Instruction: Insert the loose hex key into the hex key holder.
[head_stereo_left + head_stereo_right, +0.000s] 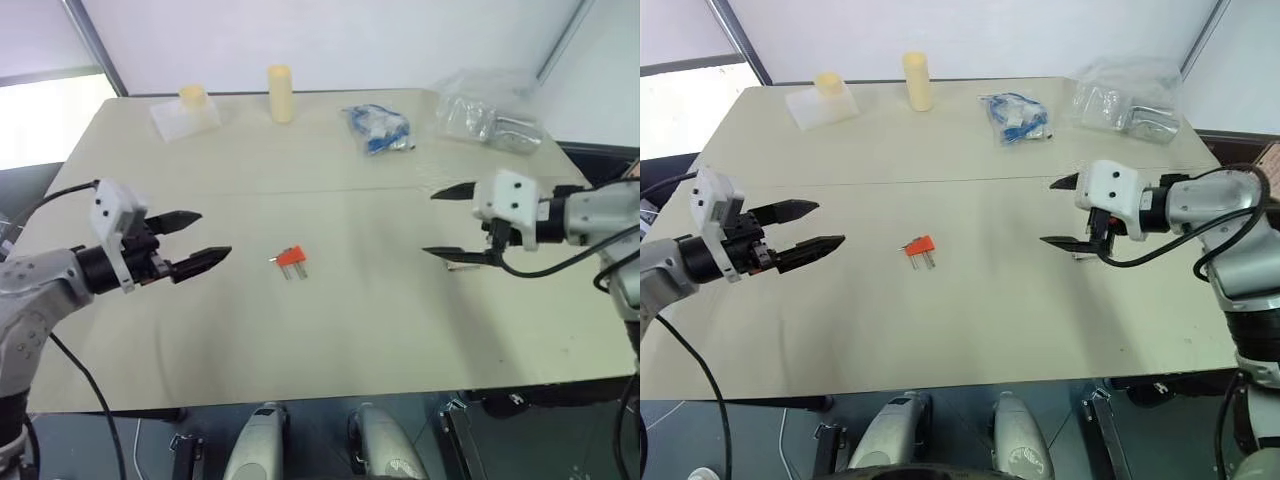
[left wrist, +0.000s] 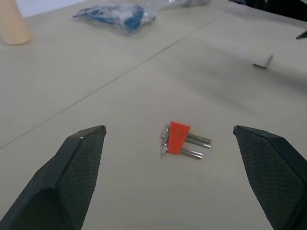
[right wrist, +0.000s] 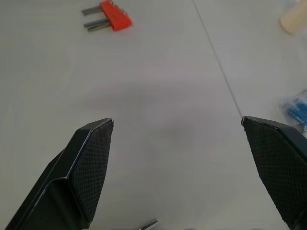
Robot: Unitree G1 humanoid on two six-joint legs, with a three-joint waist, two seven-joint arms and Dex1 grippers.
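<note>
The hex key holder (image 1: 291, 258) is a small red-orange block with short metal keys sticking out, lying flat near the table's middle. The loose hex key (image 2: 263, 63) lies on the table further right, close under my right gripper; its end shows between the fingers in the right wrist view (image 3: 147, 225). My left gripper (image 1: 213, 235) hovers open to the left of the holder, pointing at it, with nothing between its fingers. My right gripper (image 1: 430, 223) hovers open to the right of the holder, pointing left, and holds nothing.
Along the table's far edge stand a pale yellow cylinder (image 1: 281, 93), a clear packet with a yellow piece (image 1: 188, 108), a bag of blue parts (image 1: 377, 128) and a crumpled clear bag (image 1: 487, 112). A seam crosses the beige table (image 1: 330, 330).
</note>
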